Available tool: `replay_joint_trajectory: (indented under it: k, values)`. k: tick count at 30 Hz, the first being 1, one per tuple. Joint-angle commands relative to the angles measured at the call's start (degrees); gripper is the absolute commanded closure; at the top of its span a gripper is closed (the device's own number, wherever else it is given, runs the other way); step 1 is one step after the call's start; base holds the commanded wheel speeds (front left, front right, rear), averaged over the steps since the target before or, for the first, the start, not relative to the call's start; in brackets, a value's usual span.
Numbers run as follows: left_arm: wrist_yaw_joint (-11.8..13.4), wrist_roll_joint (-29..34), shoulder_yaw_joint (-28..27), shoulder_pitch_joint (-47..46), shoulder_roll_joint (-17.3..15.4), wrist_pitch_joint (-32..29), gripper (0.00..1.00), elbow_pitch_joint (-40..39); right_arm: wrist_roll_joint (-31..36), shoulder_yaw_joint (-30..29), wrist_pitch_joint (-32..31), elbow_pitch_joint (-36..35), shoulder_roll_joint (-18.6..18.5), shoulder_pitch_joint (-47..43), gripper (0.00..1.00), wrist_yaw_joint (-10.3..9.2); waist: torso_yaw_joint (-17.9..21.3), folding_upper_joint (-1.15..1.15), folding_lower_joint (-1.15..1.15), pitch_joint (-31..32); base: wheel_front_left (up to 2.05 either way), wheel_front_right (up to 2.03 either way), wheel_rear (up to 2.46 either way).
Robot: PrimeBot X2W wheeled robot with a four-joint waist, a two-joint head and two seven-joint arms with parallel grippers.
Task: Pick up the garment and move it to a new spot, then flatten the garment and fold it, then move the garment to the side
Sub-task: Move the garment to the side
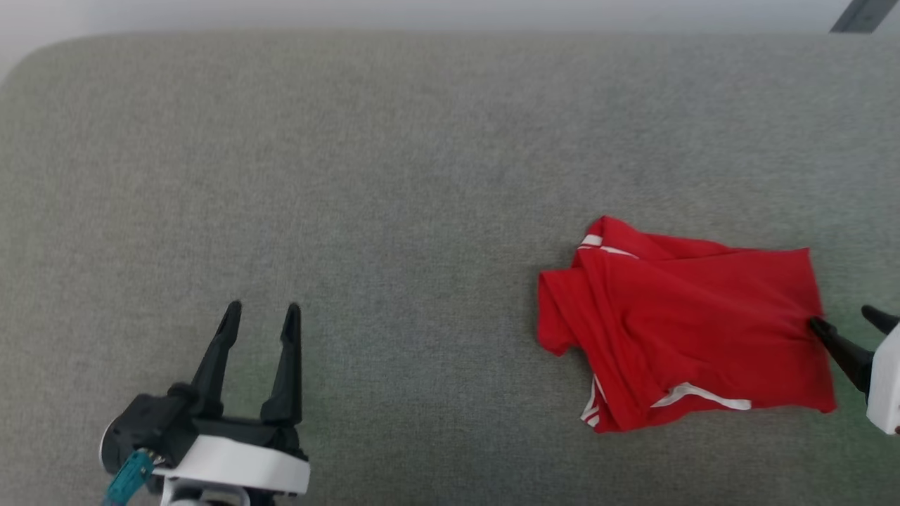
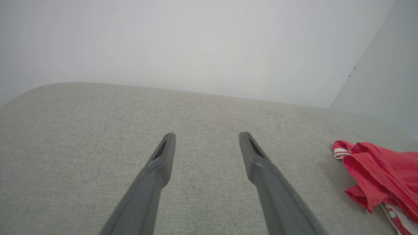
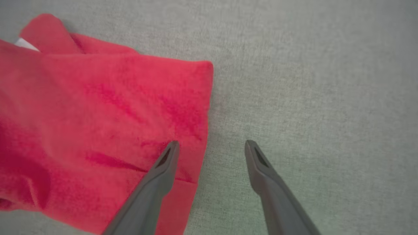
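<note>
The grey surface (image 1: 422,176) under me is a soft, finely woven cloth with a speckled nap and a rounded far-left corner, and a smooth pale wall (image 2: 196,42) rises behind it. The garment (image 1: 675,323) lies on its right half, nearer me than the middle. It is a bright red shirt of limp, thin fabric, folded into a rough slanted rectangle with loose overlapping layers and shallow creases. A narrow white stripe curves along its near edge, and more white trim peeks out at its far-left corner and its near-left corner. My left gripper (image 1: 263,309) hovers over bare cloth well apart from the shirt, its two long, dark, tapering matte fingers spread wide with nothing between them. My right gripper (image 1: 842,318) stands at the shirt's right edge, its fingers just as wide apart. One finger lies over the red fabric and the other over grey cloth, so the hem runs between them, unclamped.
</note>
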State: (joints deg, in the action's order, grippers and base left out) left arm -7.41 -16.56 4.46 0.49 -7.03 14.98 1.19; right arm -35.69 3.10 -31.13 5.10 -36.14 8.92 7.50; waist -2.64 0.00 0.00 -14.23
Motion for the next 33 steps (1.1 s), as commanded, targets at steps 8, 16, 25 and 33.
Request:
replay_joint_trajectory:
  k: [8,16,25,33]
  values:
    - [-0.12,0.12,2.43,-5.24,0.33,0.27,0.0,0.94,-3.23,1.68,-12.37,0.73,0.76,2.97,0.0,-0.04,-2.11,0.0,0.0,-6.11,0.0,0.0,0.0]
    - [-0.12,0.67,3.01,-7.45,-1.58,0.27,0.0,1.2,-3.5,3.32,-13.17,2.13,3.0,2.76,1.0,-0.04,-0.09,0.0,0.0,-7.85,0.0,0.0,0.0]
    - [-0.12,1.15,4.41,-9.4,-4.09,0.27,0.0,0.84,-4.13,0.59,-7.08,3.32,4.12,5.09,1.0,-0.25,5.11,0.0,0.0,-8.84,0.0,0.0,0.0]
    - [-0.12,1.72,9.26,-16.48,-7.59,0.26,0.0,0.94,-4.9,-8.96,2.58,6.51,3.95,6.18,1.0,-0.16,11.41,0.0,0.0,-11.99,0.0,0.0,0.0]
